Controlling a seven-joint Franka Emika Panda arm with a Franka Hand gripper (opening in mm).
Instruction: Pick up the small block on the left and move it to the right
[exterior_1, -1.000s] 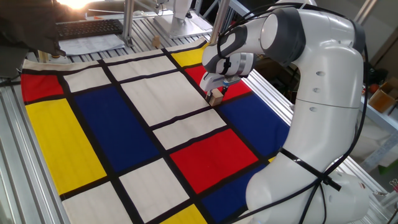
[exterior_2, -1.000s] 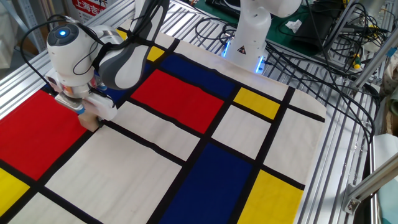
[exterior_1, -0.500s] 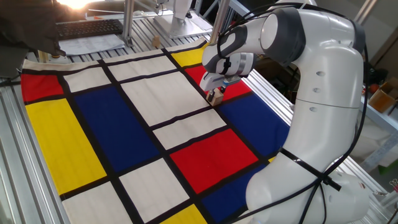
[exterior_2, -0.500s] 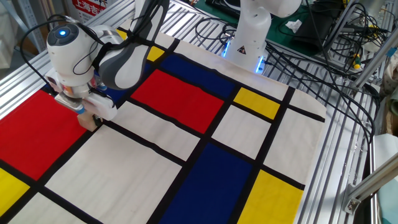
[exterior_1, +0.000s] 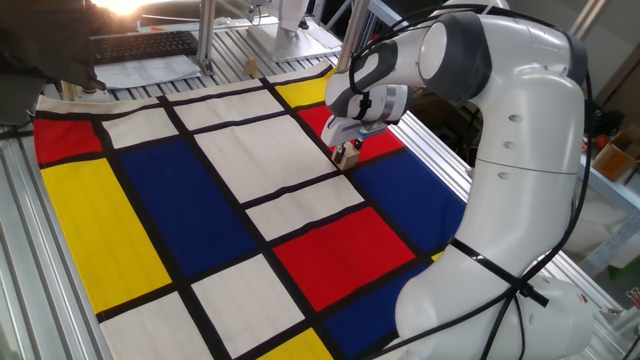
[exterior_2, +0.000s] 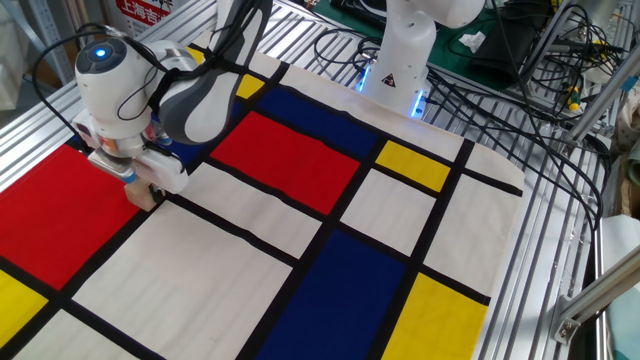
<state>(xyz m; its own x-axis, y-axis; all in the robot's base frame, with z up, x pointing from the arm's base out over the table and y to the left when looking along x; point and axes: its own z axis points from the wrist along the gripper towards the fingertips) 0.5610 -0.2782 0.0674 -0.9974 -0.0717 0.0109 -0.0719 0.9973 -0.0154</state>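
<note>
Franka arm (exterior_1: 520, 150) folded over the table from its base (exterior_2: 400, 60) at one edge; upper links rising, elbow high, forearm reaching out and down across the cloth. Wrist (exterior_1: 375, 75) bent so the hand points almost straight down at the mat. Blue status light visible on the wrist joint (exterior_2: 100, 53) in the other fixed view.

Gripper (exterior_1: 346, 152) low, right over the surface, fingers vertical. Small block (exterior_1: 347, 155) sits between the fingertips, light-tan wood, plain faces. Fingers closing in on the block's sides, not yet pinching it; block bottom at or just off the cloth, contact with the cloth cannot be told from either view. In the other fixed view only the lower part of the block (exterior_2: 146, 197) shows under the gripper body (exterior_2: 138, 168); fingers mostly hidden there.

Location: on the colour-block cloth (exterior_1: 200, 200), at the boundary where a red panel (exterior_2: 60, 220) meets a white panel (exterior_2: 250, 215), on the black dividing line. Near the table edge on the arm's side in one fixed view, well away from the far corners. Aluminium-slat table (exterior_2: 540, 230) showing around the cloth; cable bundle (exterior_2: 500, 90) lying past the base corner.
</note>
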